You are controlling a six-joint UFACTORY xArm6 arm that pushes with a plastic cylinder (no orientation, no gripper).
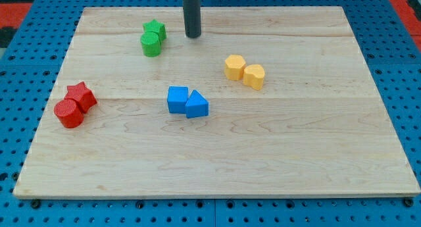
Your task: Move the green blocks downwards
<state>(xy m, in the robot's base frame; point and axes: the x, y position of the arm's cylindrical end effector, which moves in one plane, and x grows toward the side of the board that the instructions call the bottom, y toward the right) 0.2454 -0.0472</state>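
Note:
A green star block (156,30) and a green cylinder block (150,44) sit touching near the view's top, left of centre, on the wooden board (296,154). My tip (193,36) rests on the board just to the right of the green star, a small gap apart from it. The dark rod rises straight up out of the view's top.
A yellow pair of blocks (245,72) lies right of centre. A blue cube (177,99) and a blue triangular block (197,105) touch at the centre. A red star (80,95) and a red cylinder (68,113) touch at the left edge.

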